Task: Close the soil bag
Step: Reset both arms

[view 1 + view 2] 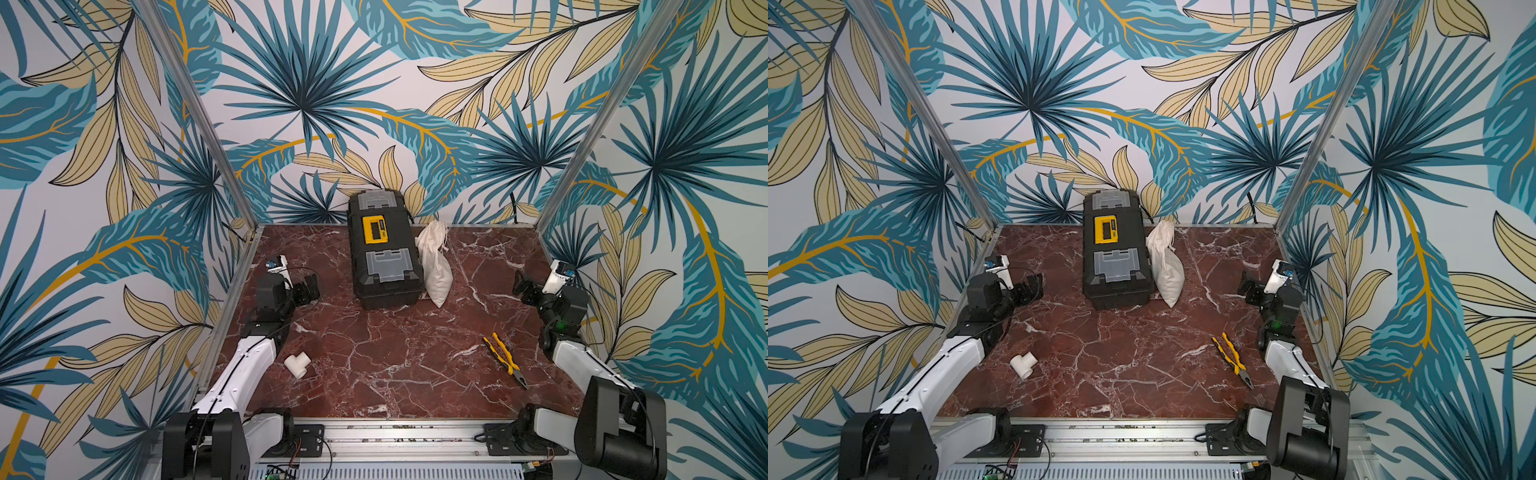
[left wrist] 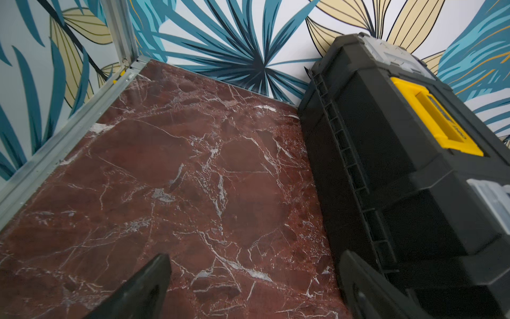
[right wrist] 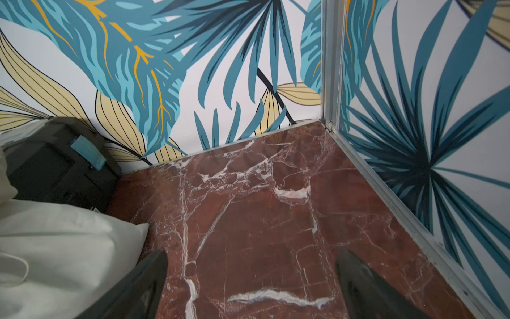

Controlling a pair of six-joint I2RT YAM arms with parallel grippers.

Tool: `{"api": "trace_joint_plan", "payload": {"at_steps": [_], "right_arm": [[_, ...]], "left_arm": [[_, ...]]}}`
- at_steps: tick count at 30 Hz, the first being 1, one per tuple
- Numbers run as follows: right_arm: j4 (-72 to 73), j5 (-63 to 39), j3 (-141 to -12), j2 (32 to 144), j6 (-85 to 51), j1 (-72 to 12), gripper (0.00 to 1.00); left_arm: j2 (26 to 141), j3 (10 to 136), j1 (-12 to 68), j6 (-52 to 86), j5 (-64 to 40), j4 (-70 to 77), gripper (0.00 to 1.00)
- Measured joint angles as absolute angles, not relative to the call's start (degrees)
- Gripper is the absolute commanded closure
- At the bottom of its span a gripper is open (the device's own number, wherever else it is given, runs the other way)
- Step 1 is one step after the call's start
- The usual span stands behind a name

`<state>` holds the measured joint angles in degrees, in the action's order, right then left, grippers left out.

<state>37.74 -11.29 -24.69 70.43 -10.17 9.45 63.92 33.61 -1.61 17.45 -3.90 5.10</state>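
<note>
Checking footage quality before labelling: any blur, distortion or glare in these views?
In both top views: even light, wide-angle lens splays the frame posts outward; left wrist: toolbox sharp, near end effector fingers blurred; right wrist: soil bag soft-focus, faint sheen on the table.

The toolbox (image 1: 384, 249) stands at rear centre of the desk (image 1: 395, 365). The soil bag (image 1: 436, 266) lies against its right side, touching. Pipe tee (image 1: 297, 363): front left. Pliers (image 1: 505, 359): front right.

Robot test booth: leaf-print walls (image 1: 374, 104), aluminium frame (image 1: 195, 108).
</note>
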Motion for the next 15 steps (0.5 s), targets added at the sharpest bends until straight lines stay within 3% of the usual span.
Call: {"api": "trace_joint_plan", "payload": {"at_steps": [9,15], "right_arm": [[47.35,-10.92,-19.0,71.02,-6.85,9.45,0.01],[54.72,-11.4,-18.2,77.82,-6.63,9.45,0.01]], "left_arm": [[62.89,27.2,-2.2,11.07,-2.15,13.5,0.0],[66.3,20.12,-3.31,7.62,-2.42,26.74,0.0]]}}
